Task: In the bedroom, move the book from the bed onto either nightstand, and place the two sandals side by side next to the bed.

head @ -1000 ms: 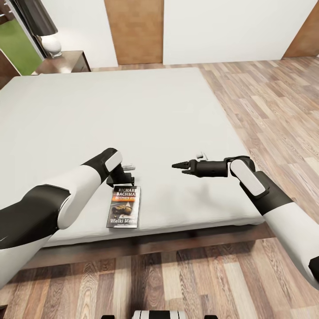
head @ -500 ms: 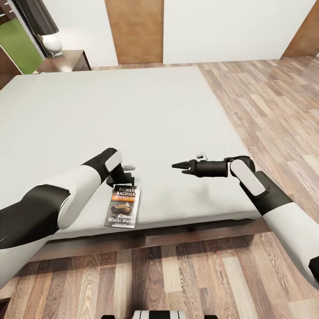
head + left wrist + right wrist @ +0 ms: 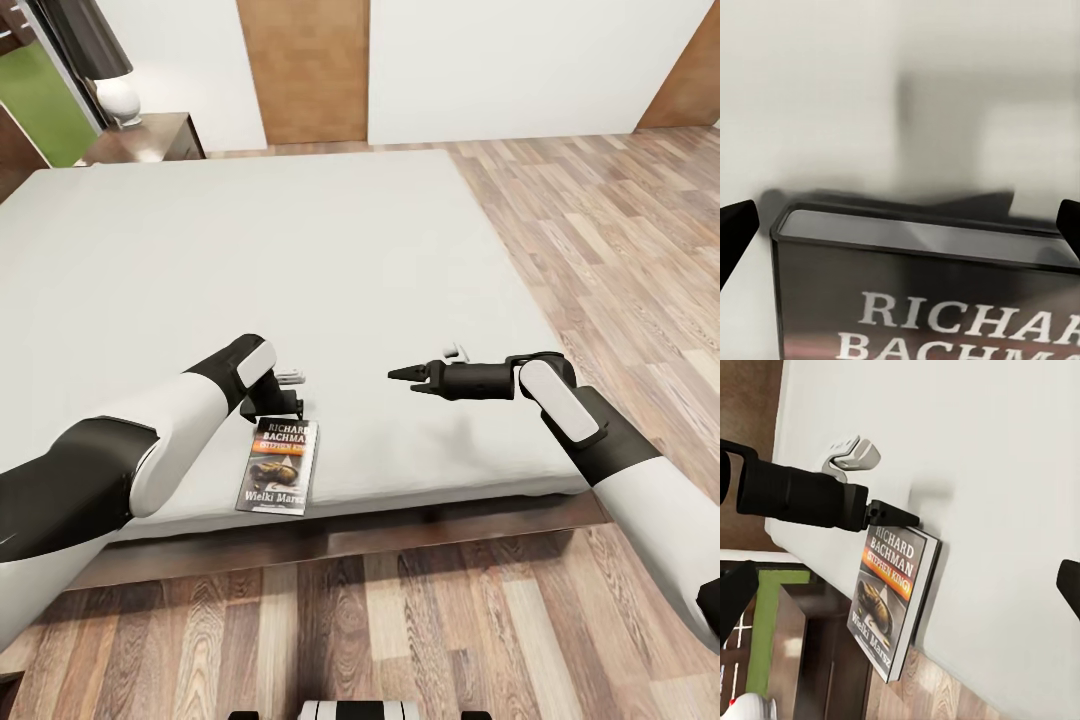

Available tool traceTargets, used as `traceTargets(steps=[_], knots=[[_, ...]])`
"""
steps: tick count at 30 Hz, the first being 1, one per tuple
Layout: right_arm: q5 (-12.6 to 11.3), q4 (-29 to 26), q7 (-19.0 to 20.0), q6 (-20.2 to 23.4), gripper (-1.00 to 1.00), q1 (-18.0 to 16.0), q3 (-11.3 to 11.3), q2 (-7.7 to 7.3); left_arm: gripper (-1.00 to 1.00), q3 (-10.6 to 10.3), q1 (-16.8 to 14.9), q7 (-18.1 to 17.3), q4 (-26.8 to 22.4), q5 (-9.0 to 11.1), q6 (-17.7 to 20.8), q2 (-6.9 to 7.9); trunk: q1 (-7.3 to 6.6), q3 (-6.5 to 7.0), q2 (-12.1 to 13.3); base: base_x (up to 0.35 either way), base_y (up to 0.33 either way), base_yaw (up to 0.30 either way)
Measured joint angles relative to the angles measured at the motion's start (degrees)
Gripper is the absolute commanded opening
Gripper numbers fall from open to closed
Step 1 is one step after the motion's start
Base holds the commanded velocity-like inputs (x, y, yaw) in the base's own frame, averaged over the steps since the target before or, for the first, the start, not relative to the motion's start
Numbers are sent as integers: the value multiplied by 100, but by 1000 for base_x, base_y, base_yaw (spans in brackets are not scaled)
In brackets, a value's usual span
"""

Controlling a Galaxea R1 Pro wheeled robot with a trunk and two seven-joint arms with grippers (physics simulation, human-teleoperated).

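Note:
The book (image 3: pixel 278 466) lies face up on the bed (image 3: pixel 300 250), its near end reaching just past the mattress's front edge. My left gripper (image 3: pixel 284 403) is at the book's far end. In the left wrist view its fingertips (image 3: pixel 736 225) stand wide apart on either side of the book (image 3: pixel 922 300), so it is open and holds nothing. My right gripper (image 3: pixel 403 380) hovers open over bare mattress, right of the book. The right wrist view shows the book (image 3: pixel 892 600) overhanging the mattress edge. A nightstand (image 3: pixel 150 140) stands at the far left corner. The sandals are out of view.
A lamp (image 3: pixel 112 85) with a white base and dark shade stands on the nightstand. Wood-plank floor (image 3: pixel 620 250) runs along the bed's right side and in front of it. A white wall with brown wooden panels (image 3: pixel 302 70) closes the far side.
Since a second ago the camera shifted, so the bed's front edge sits slightly higher in the picture, and the book's near end now overhangs it. Nothing differs over the last half second.

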Motion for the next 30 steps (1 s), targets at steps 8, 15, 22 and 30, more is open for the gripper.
traceTargets(steps=[8, 15, 22, 30], knots=[[0, 0, 0, -2, 100, 0, 0, 0, 100, 0, 0, -1, 0, 0, 0, 0, 0, 0, 0, 0, 0, 0], [0, 0, 0, -4, 100, 0, 0, 0, 100, -2, 0, -3, 0, 0, 2, 2, 0, 0, 0, 0, 0, 0], [0, 0, 0, -1, 100, 0, 0, 0, 100, -3, 0, -2, -1, 3, -2, 3, 1, 0, 0, -25, 0, 0], [0, 0, 0, -2, 100, 0, 0, 0, 100, -2, 0, -3, 0, 3, -2, 1, 0, 0, 0, -29, 0, 0]])
